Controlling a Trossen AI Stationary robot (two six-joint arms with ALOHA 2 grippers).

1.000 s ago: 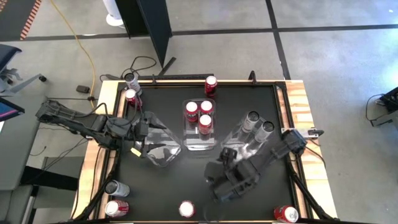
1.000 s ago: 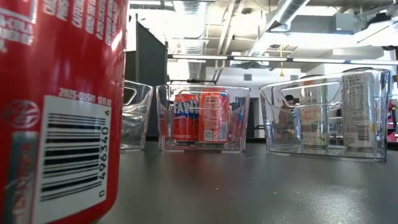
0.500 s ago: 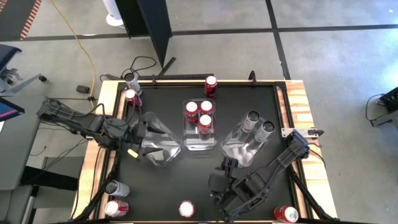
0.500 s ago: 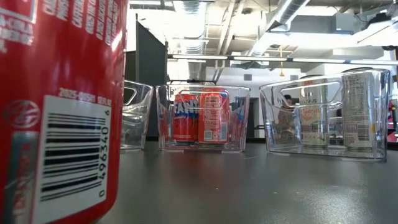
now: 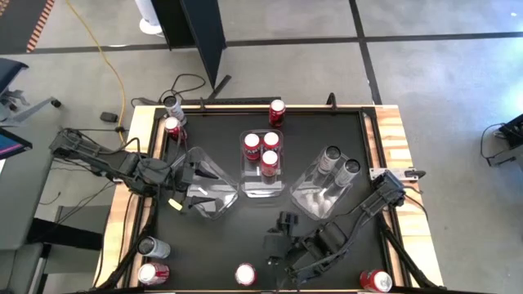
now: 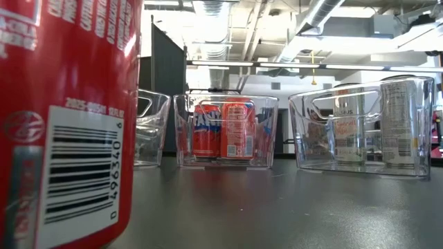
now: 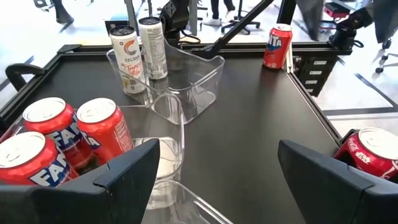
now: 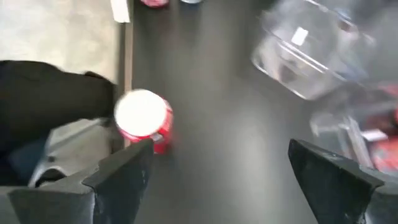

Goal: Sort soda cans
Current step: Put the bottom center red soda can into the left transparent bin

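Three red cans (image 5: 261,149) stand in the middle clear bin and two silver cans (image 5: 340,162) in the right bin; the low view shows the red cans (image 6: 223,129) through the bin wall. Single cans stand along the table's edges. A red can (image 5: 245,274) is at the near edge; it shows as a red can (image 8: 144,122) in the right wrist view. My right gripper (image 5: 273,248) hovers open just right of it, fingers wide (image 8: 217,180). My left gripper (image 5: 180,183) waits open (image 7: 214,180) at the left bin (image 5: 209,191).
Loose cans: one red (image 5: 277,111) at the far edge, two (image 5: 172,116) at the far left corner, two (image 5: 152,260) at the near left, one red (image 5: 376,282) at the near right. A raised black rim (image 5: 392,131) borders the black table. Open mat lies before the bins.
My right gripper has swung from beside the right bin toward the table's near-left, closing on the red can at the near edge, and has stayed open. The cans and bins have not moved.
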